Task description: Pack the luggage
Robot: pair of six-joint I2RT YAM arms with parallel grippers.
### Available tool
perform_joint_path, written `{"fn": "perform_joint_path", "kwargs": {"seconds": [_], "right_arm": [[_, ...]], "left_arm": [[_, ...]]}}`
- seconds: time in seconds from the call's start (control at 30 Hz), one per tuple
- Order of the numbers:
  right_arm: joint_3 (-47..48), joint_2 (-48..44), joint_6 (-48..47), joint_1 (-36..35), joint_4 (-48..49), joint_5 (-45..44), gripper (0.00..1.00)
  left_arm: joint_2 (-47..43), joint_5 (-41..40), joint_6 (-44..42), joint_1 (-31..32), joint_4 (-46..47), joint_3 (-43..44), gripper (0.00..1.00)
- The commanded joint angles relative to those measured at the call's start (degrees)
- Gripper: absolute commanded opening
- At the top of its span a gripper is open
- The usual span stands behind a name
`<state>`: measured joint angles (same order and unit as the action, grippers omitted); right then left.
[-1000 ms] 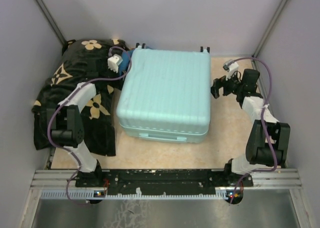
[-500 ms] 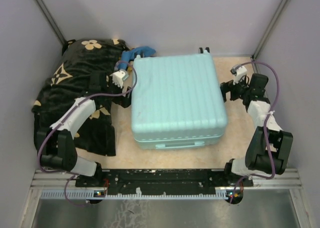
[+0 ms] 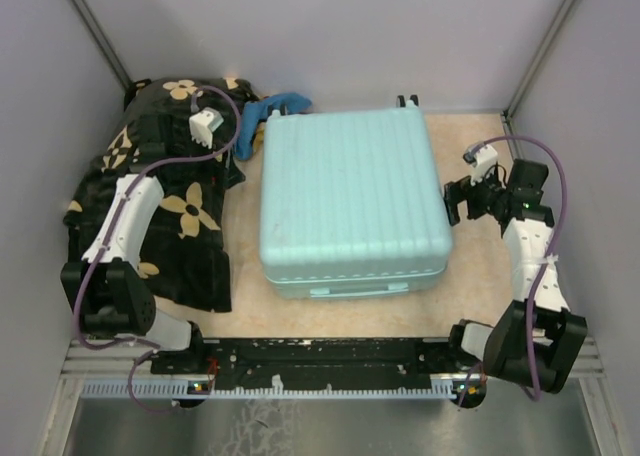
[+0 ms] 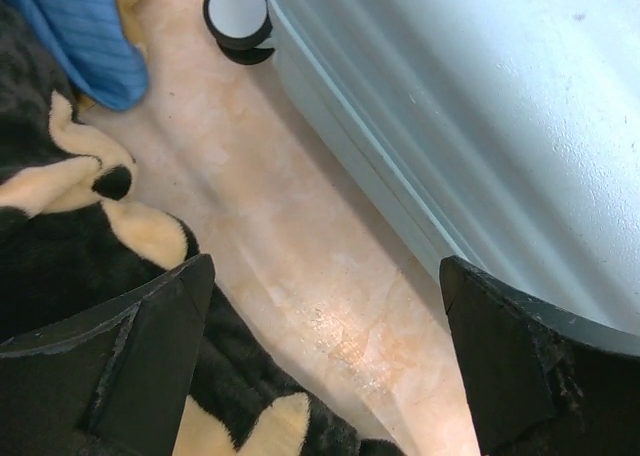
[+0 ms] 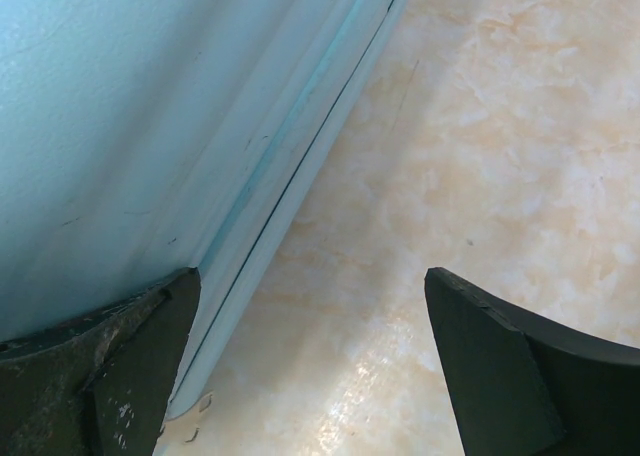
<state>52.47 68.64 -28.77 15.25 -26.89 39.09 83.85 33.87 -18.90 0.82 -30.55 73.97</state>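
The luggage (image 3: 350, 201), a pale mint-blue ribbed hard-shell suitcase, lies flat and closed in the middle of the tan floor. My left gripper (image 3: 235, 168) is open and empty. It hangs over the strip of floor between the black flowered blanket (image 3: 160, 206) and the suitcase's left side. The left wrist view shows that side (image 4: 480, 106), one wheel (image 4: 237, 11) and my open left gripper (image 4: 325, 276). My right gripper (image 3: 452, 201) is open and empty, just off the suitcase's right side. The right wrist view shows the shell seam (image 5: 130, 106) beside my right gripper (image 5: 312, 276).
The black blanket with tan flowers is heaped along the left wall and also shows in the left wrist view (image 4: 60, 236). A blue cloth (image 3: 270, 111) lies at the back between blanket and suitcase. Grey walls close in both sides and the back.
The suitcase slid to the right and straightened, then stayed put. My left arm has pulled back left over the blanket. My right gripper has backed toward the near side along the suitcase's right edge.
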Motion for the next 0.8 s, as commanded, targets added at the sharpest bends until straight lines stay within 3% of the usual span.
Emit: {"fn": "perform_joint_path", "kwargs": {"seconds": [0.0, 0.2, 0.43, 0.63, 0.77], "right_arm": [[-2.2, -4.6, 2.4, -2.9, -9.3, 11.0, 0.99], [1.6, -9.0, 2.8, -1.8, -12.3, 7.2, 0.99], [14.2, -11.2, 3.1, 2.7, -18.4, 2.0, 0.99], [25.4, -12.6, 10.3, 2.7, -21.5, 2.9, 0.99], [27.6, -15.9, 14.8, 2.6, -22.9, 5.8, 0.99]], "left_arm": [[1.9, 3.8, 1.7, -2.1, -5.8, 5.9, 1.0], [1.0, 4.2, 3.5, -2.5, -9.8, 9.3, 1.0], [0.1, -1.6, 5.8, -2.5, -18.3, 16.3, 1.0], [-5.8, -5.1, 5.2, -2.4, -18.7, 15.6, 1.0], [-11.1, -8.0, 4.9, -2.3, -18.3, 11.9, 1.0]]}}
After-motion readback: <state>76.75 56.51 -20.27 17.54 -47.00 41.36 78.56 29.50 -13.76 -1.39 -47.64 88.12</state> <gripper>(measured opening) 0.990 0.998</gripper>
